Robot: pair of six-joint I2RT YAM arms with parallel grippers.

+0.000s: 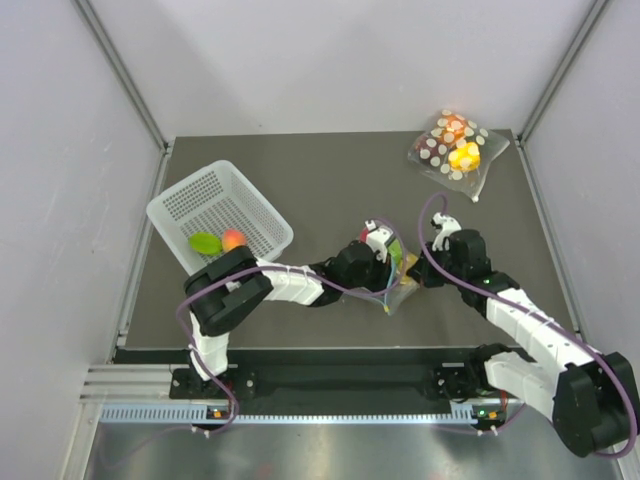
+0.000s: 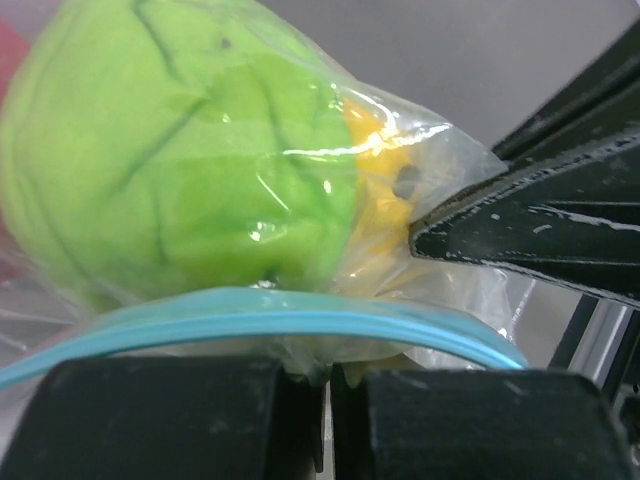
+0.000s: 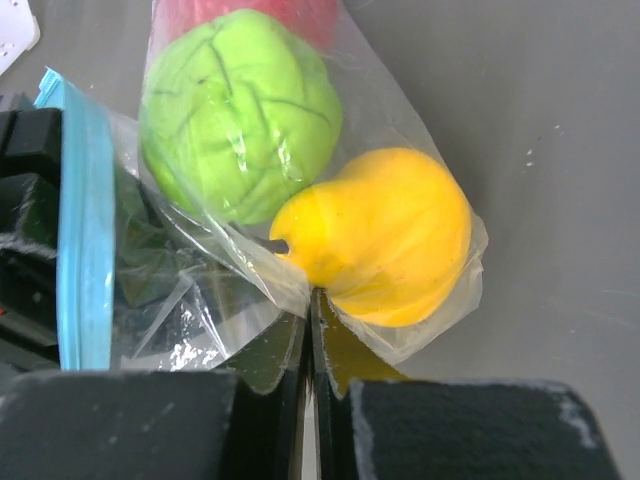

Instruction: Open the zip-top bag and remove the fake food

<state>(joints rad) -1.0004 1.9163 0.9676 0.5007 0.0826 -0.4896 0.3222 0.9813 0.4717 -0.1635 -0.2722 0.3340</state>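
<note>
The clear zip-top bag [image 1: 398, 278] hangs between both grippers at the table's middle. My left gripper [image 1: 384, 266] is shut on the plastic just under the teal zip strip [image 2: 250, 315], as the left wrist view [image 2: 328, 385] shows. My right gripper [image 1: 424, 273] is shut on the bag's plastic beside the yellow fruit [image 3: 385, 235], as the right wrist view [image 3: 310, 330] shows. A green fruit [image 3: 235, 110] and a red fruit [image 3: 250, 12] lie inside the bag with the yellow one. A green piece [image 1: 205, 241] and a peach-orange piece [image 1: 232, 239] lie in the white basket.
The white mesh basket [image 1: 175, 195] stands at the left of the dark mat. A polka-dot bag [image 1: 455, 148] with yellow and orange pieces lies at the back right corner. Grey walls enclose the table on three sides.
</note>
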